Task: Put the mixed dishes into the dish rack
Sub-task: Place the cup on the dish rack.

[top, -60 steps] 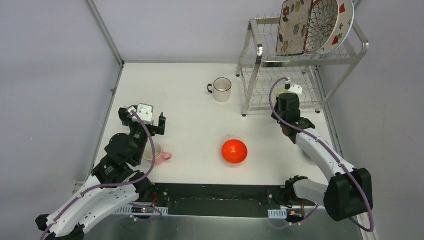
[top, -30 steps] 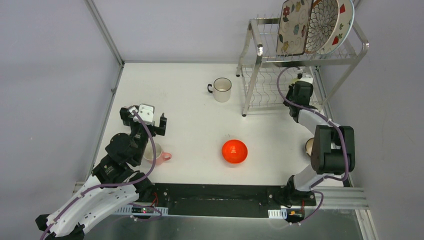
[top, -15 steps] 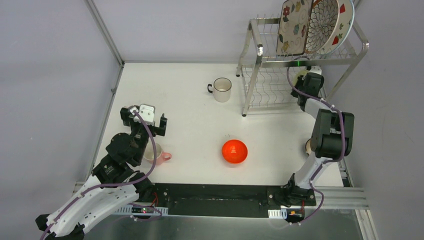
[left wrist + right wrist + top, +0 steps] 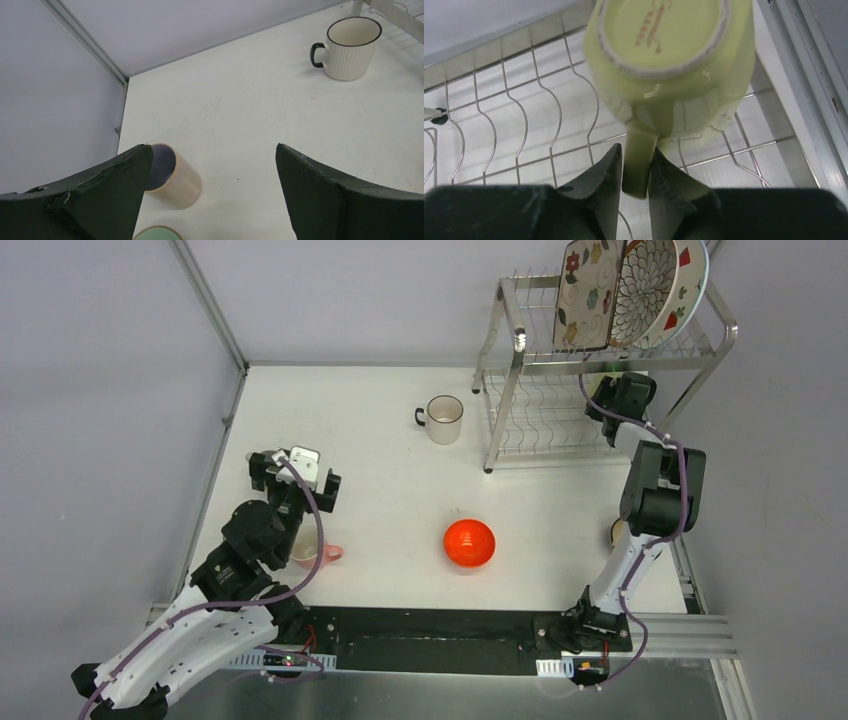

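The dish rack (image 4: 520, 340) stands at the far right. A floral plate (image 4: 588, 290), a brown-petal plate (image 4: 645, 285) and a strawberry plate (image 4: 692, 280) stand on its upper shelf. My right gripper (image 4: 622, 392) reaches into the lower tier. In the right wrist view this gripper (image 4: 636, 150) is shut on the handle of an upside-down yellow cup (image 4: 669, 55) over the wire shelf (image 4: 524, 125). My left gripper (image 4: 212, 149) hangs open and empty above a pink cup (image 4: 172, 175) standing upright. A white cup (image 4: 442, 418) and a red-orange bowl (image 4: 469, 543) sit on the table.
A pale green bowl (image 4: 152, 233) shows just below the pink cup, under my left arm. A round dish (image 4: 617, 532) is partly hidden behind the right arm's upright link. The metal frame post (image 4: 210, 305) and grey walls border the table's left and back.
My right gripper has carried the yellow cup further back and right, deeper under the rack's upper shelf. My left gripper has barely moved, staying open.
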`<state>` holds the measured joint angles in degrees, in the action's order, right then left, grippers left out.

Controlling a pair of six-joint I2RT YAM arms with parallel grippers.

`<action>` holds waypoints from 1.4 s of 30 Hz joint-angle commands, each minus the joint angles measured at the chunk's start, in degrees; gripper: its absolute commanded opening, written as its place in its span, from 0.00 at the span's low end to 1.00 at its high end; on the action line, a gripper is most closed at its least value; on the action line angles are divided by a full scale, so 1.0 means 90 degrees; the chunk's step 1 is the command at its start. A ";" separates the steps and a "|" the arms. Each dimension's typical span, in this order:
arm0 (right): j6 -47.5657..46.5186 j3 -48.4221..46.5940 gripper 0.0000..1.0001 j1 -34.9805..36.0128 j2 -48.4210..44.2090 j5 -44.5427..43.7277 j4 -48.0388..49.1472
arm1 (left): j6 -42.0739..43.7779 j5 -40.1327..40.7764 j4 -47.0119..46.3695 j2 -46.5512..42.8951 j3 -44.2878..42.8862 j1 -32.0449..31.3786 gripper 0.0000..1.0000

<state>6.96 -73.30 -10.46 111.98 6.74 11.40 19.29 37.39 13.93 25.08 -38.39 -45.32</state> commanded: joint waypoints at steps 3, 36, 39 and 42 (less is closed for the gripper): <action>0.0061 -0.0846 0.35 -0.0047 0.0243 -0.0242 -0.0313 | 0.0240 -0.0048 -0.0125 0.0269 -0.0050 0.0016 0.98; 0.0185 -0.2057 0.18 -0.0044 0.0735 -0.0450 -0.1678 | 0.0221 -0.0182 -0.0181 0.0291 -0.0010 0.0016 0.99; 0.0152 -0.2158 0.22 -0.0049 0.0808 -0.0481 -0.1744 | 0.0210 -0.0179 -0.0177 0.0322 -0.0002 0.0021 0.99; 0.0169 -0.2298 0.32 -0.0047 0.0864 -0.0494 -0.1939 | 0.0210 -0.0188 -0.0181 0.0348 -0.0021 0.0016 0.98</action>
<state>8.47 -89.71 -10.66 118.98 1.93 -7.64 20.62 36.91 13.85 27.68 -38.39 -45.32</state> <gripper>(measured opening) 0.259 0.984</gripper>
